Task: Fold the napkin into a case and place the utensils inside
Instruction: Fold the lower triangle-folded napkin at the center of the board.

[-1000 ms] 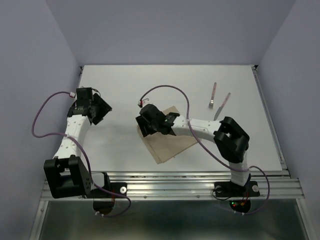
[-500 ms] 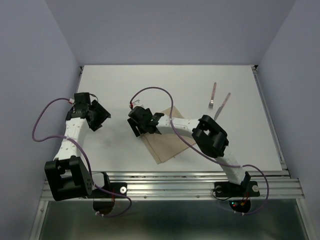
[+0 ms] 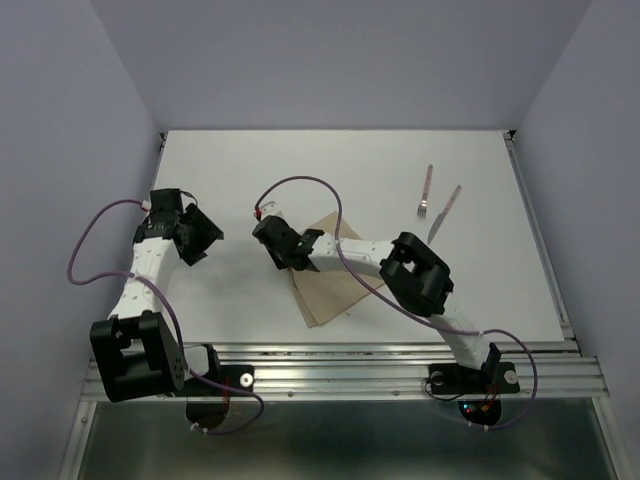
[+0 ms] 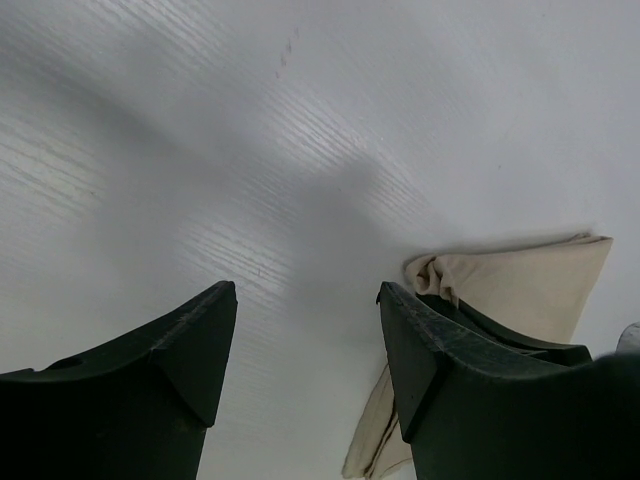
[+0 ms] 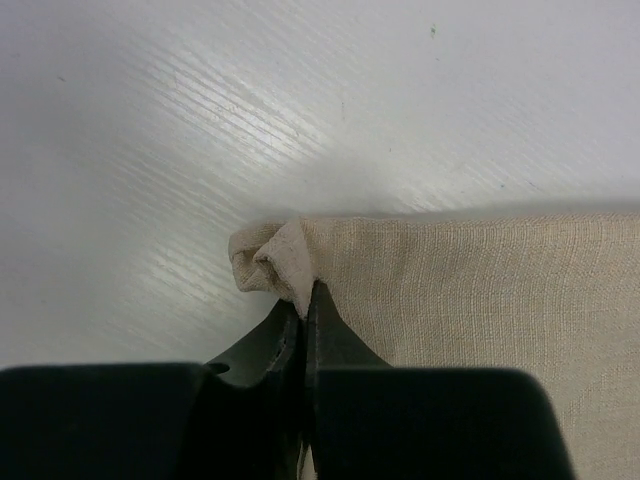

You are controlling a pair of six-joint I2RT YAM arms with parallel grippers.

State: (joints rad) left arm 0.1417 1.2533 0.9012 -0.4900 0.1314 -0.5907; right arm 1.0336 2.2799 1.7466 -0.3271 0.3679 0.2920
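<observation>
**Top external view:** the napkin (image 3: 335, 285), a tan folded sheet lying askew, is seen near the middle of the bench (image 3: 300, 165), somewhat toward the near edge. Its left corner is met by the right gripper (image 3: 278, 254), whose arm is stretched across the cloth from the near right corner. The fork (image 3: 426, 192) and the knife (image 3: 446, 211) are laid side by side toward the far right of the bench, close together and well apart from the napkin. The left gripper (image 3: 208, 234) is held over bare bench toward the left edge, apart from the cloth.

**Left wrist view:** the left gripper (image 4: 305, 345) is shown with its jaws spread wide and nothing between them; white bench (image 4: 200, 150) and a strip of the napkin are seen in the gap. The napkin (image 4: 525, 280) is visible beyond the right finger, its nearest corner bunched into a small fold.

**Right wrist view:** the right gripper (image 5: 303, 312) is shown with its jaws pressed together on the corner of the napkin (image 5: 480, 300), which is pinched and puckered. The rest of the cloth is spread flat on the bench (image 5: 300, 90) to the right
</observation>
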